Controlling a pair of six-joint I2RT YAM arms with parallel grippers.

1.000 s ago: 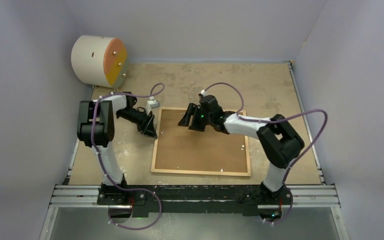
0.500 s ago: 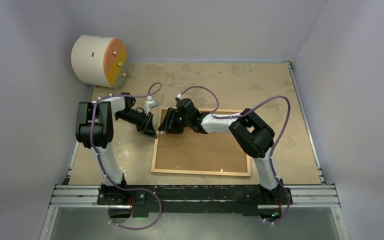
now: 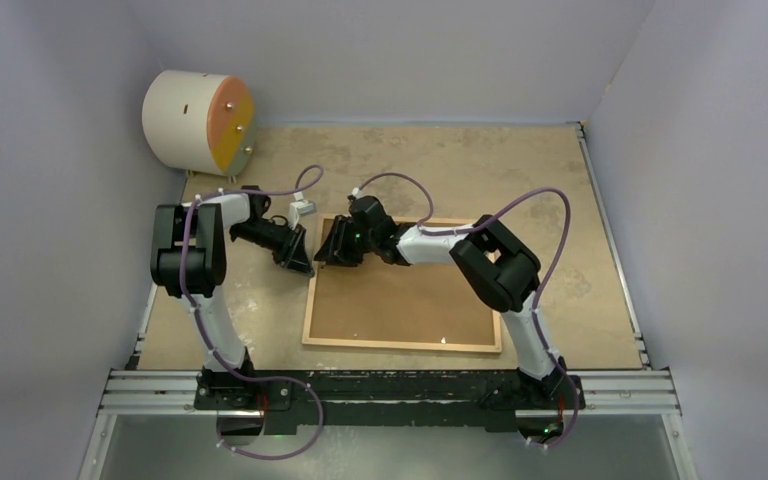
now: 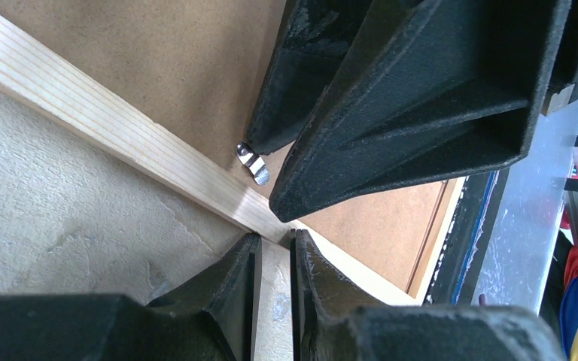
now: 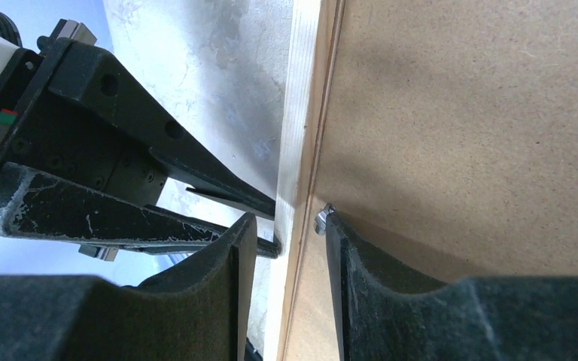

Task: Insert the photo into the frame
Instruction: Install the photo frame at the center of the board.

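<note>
My left tool [image 4: 275,241] is clamped on the frame [image 4: 105,124] near the middle of its left side; my right tool [image 5: 290,226] straddles its edge nearby, fingers apart.

Table [image 3: 410,160]: tan, mottled top, scuffed pale in patches. Frame [image 3: 401,344] lies flat at centre, back upward, brown backing board [image 3: 410,300] filling it, long sides parallel to near edge. Drum [image 3: 185,120], white with orange-yellow face, lies on its side at far left corner, well apart from frame

black-and-white arms [image 3: 222,330], purple cables [image 3: 550,200]; left hand [image 3: 301,264] and right hand [image 3: 326,254] matte black, scuffed.
</note>
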